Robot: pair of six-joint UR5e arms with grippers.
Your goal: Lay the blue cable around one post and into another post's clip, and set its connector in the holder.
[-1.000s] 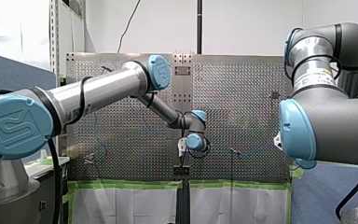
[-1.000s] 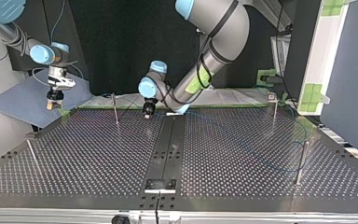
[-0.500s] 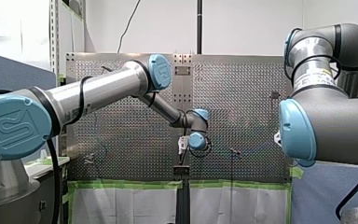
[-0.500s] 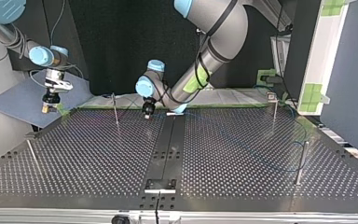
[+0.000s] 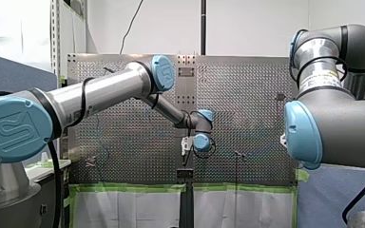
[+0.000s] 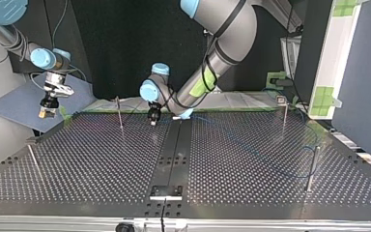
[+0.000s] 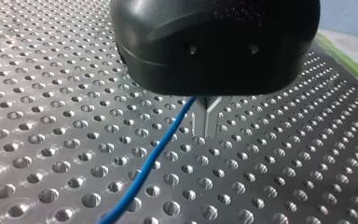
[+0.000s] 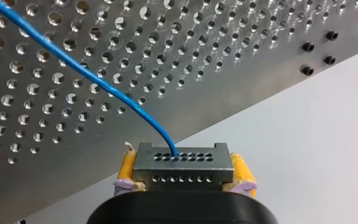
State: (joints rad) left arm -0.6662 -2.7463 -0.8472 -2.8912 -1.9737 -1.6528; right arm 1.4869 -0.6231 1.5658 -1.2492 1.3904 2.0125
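The perforated metal table (image 6: 92, 159) fills the top view, a dark strip (image 6: 176, 145) running down its middle to a small bracket (image 6: 165, 192) at the near edge. Four thin posts stand up from it: two at the left (image 6: 120, 113) (image 6: 33, 159), two at the right (image 6: 285, 116) (image 6: 311, 169). The blue cable (image 6: 290, 175) lies slack across the right half.

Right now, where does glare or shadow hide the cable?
Left wrist view: my left gripper, dark, covers much of the table; the cable is clear beside it. Right wrist view: even light, the cable and connector show plainly in my right gripper. Front view: the table glints and the cable barely shows. Top view: the table is dim, the cable only a faint line.
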